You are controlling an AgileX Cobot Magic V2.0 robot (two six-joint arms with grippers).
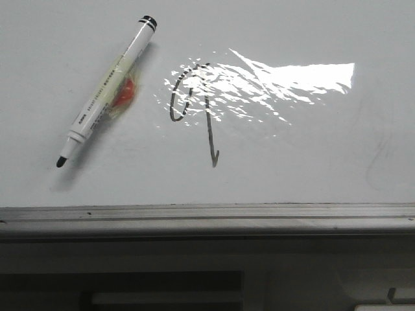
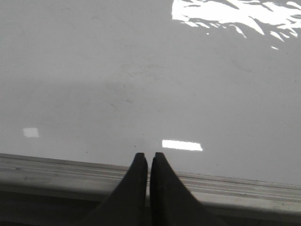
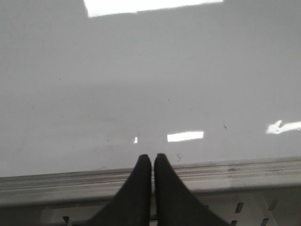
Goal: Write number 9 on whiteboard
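Observation:
The whiteboard [image 1: 311, 155] fills the front view, glossy white-grey with a grey metal rail [image 1: 207, 217] along its near edge. The number 9 [image 1: 194, 107] is drawn near the middle, an open loop over a straight stem with a small hook, partly under a glare patch. A white marker [image 1: 107, 91] with its black tip uncovered lies flat to the left of it. Neither gripper shows in the front view. My left gripper [image 2: 149, 155] is shut and empty over the rail [image 2: 56, 172]. My right gripper [image 3: 152, 157] is shut and empty over the rail [image 3: 244, 172].
An orange and yellow smear [image 1: 124, 94] lies under the marker. A faint grey curved smudge [image 1: 379, 159] marks the board at the right. A bright glare patch [image 1: 292, 78] lies to the right of the 9. Dark slotted structure [image 1: 162, 288] sits below the rail.

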